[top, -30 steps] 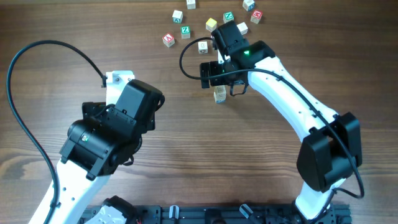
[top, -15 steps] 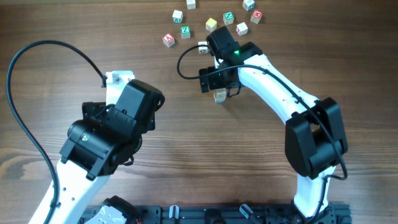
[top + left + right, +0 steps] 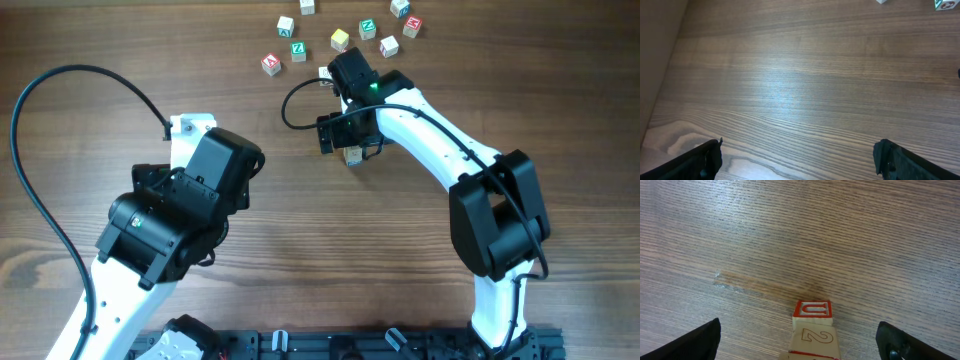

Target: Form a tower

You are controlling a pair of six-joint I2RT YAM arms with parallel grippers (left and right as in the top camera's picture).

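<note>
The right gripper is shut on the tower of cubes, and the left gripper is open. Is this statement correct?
Not fully. The right gripper is not shut on the tower. The right wrist view shows its fingers wide apart, one at each side of the picture, with the tower standing between them and touched by neither. So the right gripper is open. The left gripper is open, as you say.

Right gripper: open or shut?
Open. The right gripper has its fingers wide apart, the tower between them, touching neither.
</note>
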